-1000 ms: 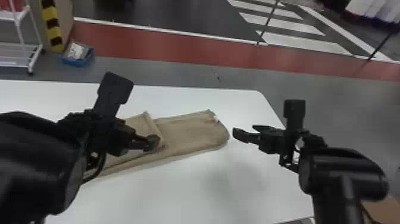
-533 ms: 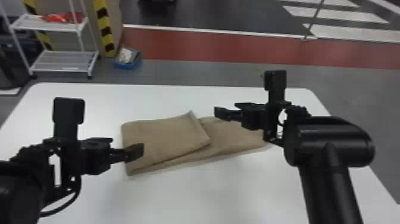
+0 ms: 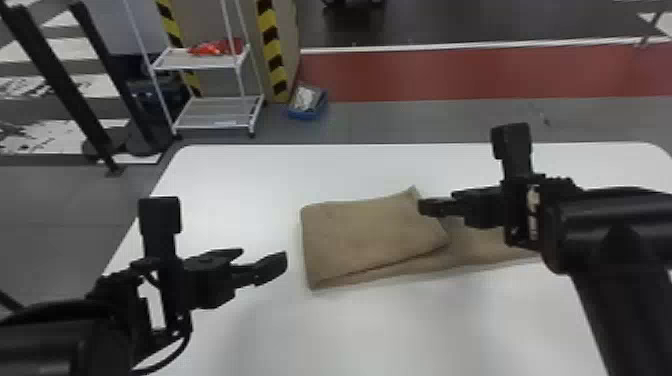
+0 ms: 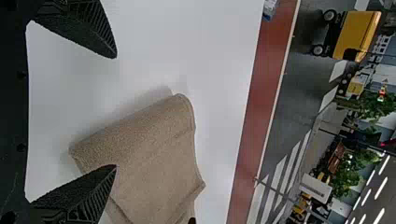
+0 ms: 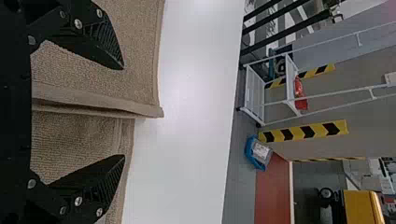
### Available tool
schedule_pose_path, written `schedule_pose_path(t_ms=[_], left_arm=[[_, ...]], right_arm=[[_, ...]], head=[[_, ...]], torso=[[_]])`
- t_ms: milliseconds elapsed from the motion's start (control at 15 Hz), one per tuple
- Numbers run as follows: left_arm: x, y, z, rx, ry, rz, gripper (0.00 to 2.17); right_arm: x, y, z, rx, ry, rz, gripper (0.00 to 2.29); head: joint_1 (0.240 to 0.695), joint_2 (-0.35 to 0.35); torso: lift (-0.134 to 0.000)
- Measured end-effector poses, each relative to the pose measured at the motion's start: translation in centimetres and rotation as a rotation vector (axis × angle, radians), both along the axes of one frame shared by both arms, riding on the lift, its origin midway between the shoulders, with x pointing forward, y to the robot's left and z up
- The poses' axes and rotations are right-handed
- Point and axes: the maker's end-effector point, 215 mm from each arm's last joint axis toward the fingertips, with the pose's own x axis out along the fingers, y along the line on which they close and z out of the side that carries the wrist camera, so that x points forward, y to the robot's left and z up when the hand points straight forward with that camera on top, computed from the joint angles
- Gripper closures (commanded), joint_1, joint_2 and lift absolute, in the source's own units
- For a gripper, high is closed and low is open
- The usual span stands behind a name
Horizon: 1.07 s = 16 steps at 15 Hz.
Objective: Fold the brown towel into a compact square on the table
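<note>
Right claw [image 3: 436, 204] over brown towel [image 3: 365, 232]

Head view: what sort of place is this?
Probably an industrial or warehouse-type hall: striped posts, a wire rack and a red floor lane lie beyond the table; a yellow vehicle stands farther off.

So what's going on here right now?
The brown towel lies on the white table, its left part folded over, the right part not yet. Nobody is holding it: the left pincer is open off the towel's left side, and the right pincer is open above the folded-over edge.
</note>
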Motion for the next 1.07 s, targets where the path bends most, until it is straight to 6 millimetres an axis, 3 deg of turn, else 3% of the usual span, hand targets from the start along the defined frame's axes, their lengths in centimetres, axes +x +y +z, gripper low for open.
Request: schedule_pose_path(t_ms=[400,1067], left_arm=[[-0.9,0.5,-0.2,-0.006,-0.001,0.001,0.04],[-2.5,0.2,-0.3,-0.009,0.006,-0.008,0.04]], right_arm=[[-1.5,2.5,-1.6,-0.003,0.046,0.051,0.35],[-2.6,2.9,-3.9,-0.026,0.089,0.066,0.46]], head=[[0.695,0.164],[0.695,0.171]], torso=[[-0.123],[-0.123]])
